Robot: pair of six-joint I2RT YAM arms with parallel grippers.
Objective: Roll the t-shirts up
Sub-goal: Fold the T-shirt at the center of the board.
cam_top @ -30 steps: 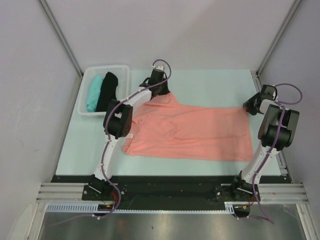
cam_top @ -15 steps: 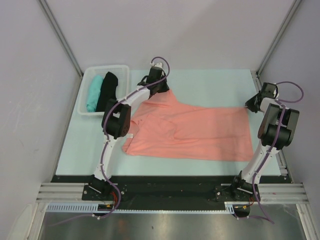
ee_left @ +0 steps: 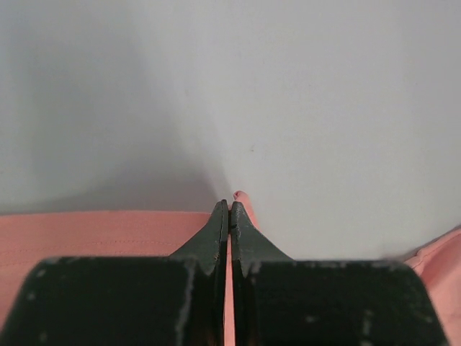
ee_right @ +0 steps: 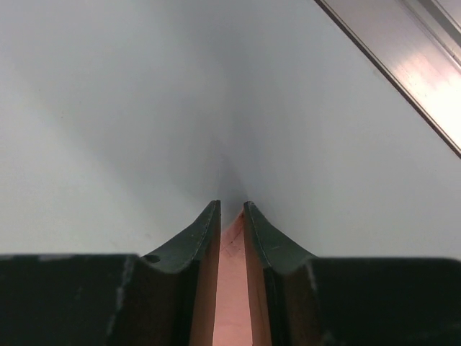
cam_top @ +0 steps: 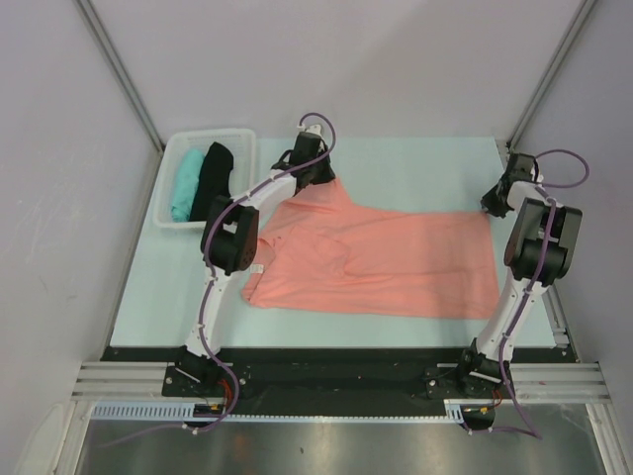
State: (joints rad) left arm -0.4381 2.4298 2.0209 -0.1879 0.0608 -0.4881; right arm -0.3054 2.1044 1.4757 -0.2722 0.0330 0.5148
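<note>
On the pale table (cam_top: 415,163), left gripper (ee_left: 229,210) clamps the salmon-pink t-shirt (cam_top: 396,262) and right gripper is closing on it.

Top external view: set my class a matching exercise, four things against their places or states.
1 salmon-pink t-shirt
2 teal t-shirt
3 black t-shirt
4 left pincer

A in the basket, left side
B shut on the salmon-pink t-shirt
C spread over the table
D in the basket, right side

Pairs: 1-C, 2-A, 3-D, 4-B
</note>
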